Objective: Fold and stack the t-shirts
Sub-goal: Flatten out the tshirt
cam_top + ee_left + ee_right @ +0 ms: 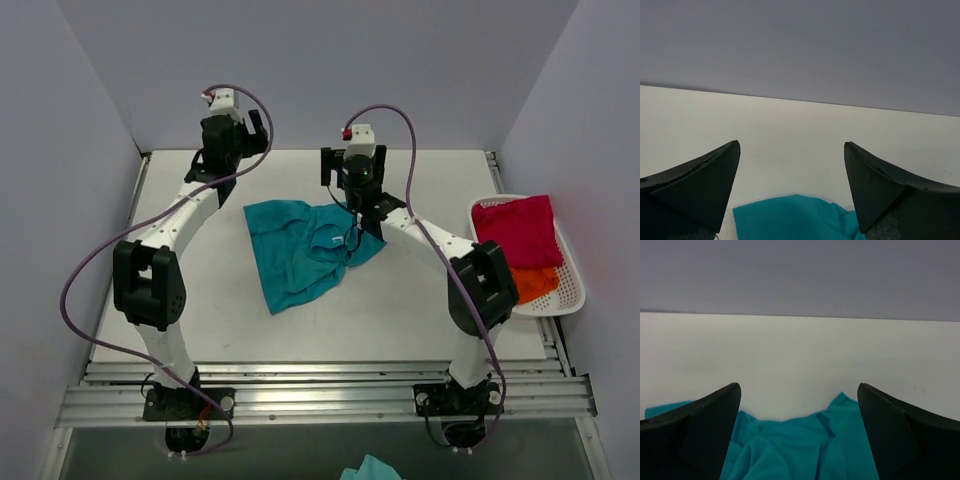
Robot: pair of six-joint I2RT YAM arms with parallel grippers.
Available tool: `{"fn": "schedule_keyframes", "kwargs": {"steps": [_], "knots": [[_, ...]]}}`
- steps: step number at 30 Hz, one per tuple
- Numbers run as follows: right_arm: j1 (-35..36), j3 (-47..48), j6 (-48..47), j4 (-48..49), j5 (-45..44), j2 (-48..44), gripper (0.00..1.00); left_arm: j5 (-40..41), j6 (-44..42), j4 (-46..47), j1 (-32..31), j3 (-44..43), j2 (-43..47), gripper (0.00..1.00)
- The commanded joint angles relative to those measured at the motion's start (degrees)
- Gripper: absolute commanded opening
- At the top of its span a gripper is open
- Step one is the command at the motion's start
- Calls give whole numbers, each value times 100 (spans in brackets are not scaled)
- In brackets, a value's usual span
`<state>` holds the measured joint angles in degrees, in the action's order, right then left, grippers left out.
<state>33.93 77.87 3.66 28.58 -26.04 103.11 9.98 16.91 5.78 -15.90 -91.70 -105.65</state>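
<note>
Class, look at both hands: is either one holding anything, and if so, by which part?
Nothing is held. The left hand and the right hand are both open with nothing between the fingers. The teal shirt lies on the table.

The red tee (517, 230) hid most of the orange tee (536, 283) in the basket (572, 290). The right arm (430, 238) covered one edge of the teal tee (295, 255), and both wrist views cropped it. A teal scrap (368, 470) ran off the top view's bottom.
</note>
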Motion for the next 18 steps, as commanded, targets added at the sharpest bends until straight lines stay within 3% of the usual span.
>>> {"fn": "schedule_keyframes", "kwargs": {"steps": [1,4,7,8,9,10,11,12,13,14,15,16,18], "knots": [[-878,1056,1099,-530,1139,752,97,-285,94,-936,114,-690,-535,94],[-1020,1371,1242,-521,1051,1246,95,-277,128,-1439,26,-1086,-975,94],[-1046,1275,1268,-214,865,1247,96,-111,479,-1335,-97,-658,-941,95],[-1055,1284,1277,-204,751,1247,96,38,619,-1238,-228,-447,-871,90],[-1082,1301,1286,-203,750,1247,59,144,673,-1115,-290,-36,-705,81],[-1134,1301,1347,-212,767,1238,31,267,726,-1053,-369,159,-607,67],[-1152,1301,1409,-221,733,1203,20,424,787,-992,-483,335,-519,22],[-1169,1293,1461,-212,723,1177,22,530,866,-1000,-519,581,-344,10],[-1213,1275,1497,-169,793,1150,37,610,954,-1035,-545,696,-256,3],[-1214,1240,1497,-151,898,1124,71,637,1077,-1035,-554,819,-150,3],[-1214,1240,1497,-142,960,1115,99,620,1113,-966,-572,942,51,47],[-1222,1231,1488,-142,987,1106,100,654,1148,-939,-598,1196,140,88],[-1222,1240,1514,-151,970,1115,100,934,1297,-1052,-694,1400,420,94]]}}
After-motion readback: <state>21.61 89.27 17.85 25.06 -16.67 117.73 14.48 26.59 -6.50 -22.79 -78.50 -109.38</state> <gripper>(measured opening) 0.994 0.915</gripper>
